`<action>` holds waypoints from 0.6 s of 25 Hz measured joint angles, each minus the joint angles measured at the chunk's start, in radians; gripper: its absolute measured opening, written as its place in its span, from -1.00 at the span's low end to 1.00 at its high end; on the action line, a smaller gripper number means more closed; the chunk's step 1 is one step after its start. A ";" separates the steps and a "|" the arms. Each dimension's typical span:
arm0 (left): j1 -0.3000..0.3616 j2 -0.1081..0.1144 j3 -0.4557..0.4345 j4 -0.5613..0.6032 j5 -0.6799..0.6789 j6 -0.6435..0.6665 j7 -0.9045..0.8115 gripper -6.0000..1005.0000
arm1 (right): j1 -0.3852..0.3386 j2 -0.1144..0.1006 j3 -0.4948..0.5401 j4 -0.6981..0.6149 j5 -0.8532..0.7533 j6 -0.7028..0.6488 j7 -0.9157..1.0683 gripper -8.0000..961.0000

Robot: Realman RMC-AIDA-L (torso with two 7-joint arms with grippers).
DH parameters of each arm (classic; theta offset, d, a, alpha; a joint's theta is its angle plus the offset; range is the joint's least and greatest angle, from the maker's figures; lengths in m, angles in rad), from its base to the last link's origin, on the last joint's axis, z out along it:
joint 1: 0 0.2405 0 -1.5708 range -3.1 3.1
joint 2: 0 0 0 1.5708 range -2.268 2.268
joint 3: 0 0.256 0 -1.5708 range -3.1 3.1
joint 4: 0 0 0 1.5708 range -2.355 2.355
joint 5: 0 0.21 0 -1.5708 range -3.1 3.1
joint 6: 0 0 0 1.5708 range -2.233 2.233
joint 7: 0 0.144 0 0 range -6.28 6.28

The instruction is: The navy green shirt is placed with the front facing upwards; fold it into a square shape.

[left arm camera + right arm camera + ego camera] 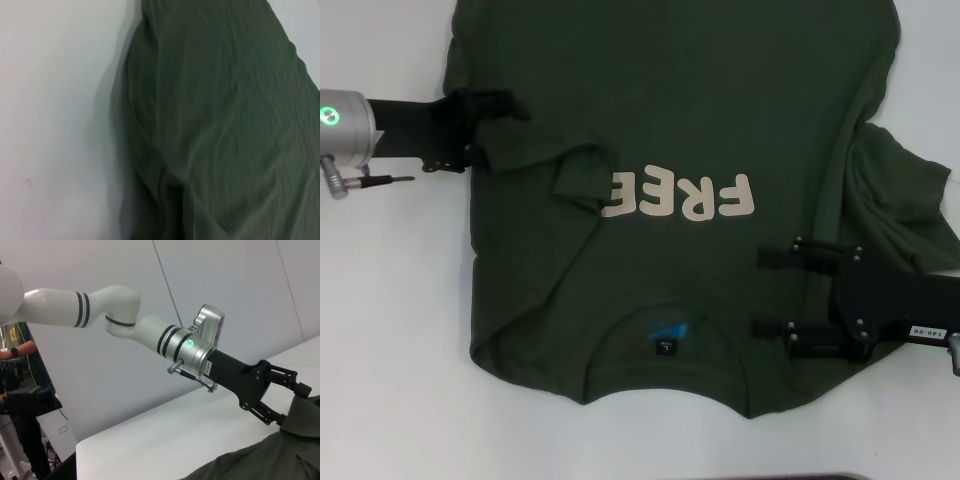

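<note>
I see one navy green shirt (720, 110) lying lettering-up on the white table (390, 330). Two grippers: left gripper (505, 108) open at its folded-in sleeve (545, 165); right gripper (765, 292) spread wide above the shoulder area.

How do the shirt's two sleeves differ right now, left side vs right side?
On the navy green shirt, the left sleeve is folded inward over the chest, covering the edge of the FREE lettering; the right sleeve still lies spread outward on the table. The left hand is at the left sleeve and is open; the right hand, open, hovers over the body beside the right sleeve. Both sleeves are wrinkled.
</note>
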 joint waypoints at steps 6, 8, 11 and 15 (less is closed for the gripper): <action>-0.022 -0.015 -0.027 0.002 -0.045 0.015 0.017 0.80 | -0.004 0.000 0.000 0.000 0.000 0.001 0.000 0.84; -0.024 -0.018 -0.052 -0.002 -0.144 0.071 0.066 0.80 | -0.004 0.000 0.000 0.000 0.000 0.001 0.000 0.84; -0.018 -0.014 -0.085 0.001 -0.279 0.152 0.145 0.80 | -0.005 0.000 0.000 0.000 0.000 0.001 0.000 0.84; -0.009 0.000 -0.084 0.007 -0.288 0.165 0.144 0.80 | -0.002 0.001 0.000 0.000 0.000 0.001 0.000 0.84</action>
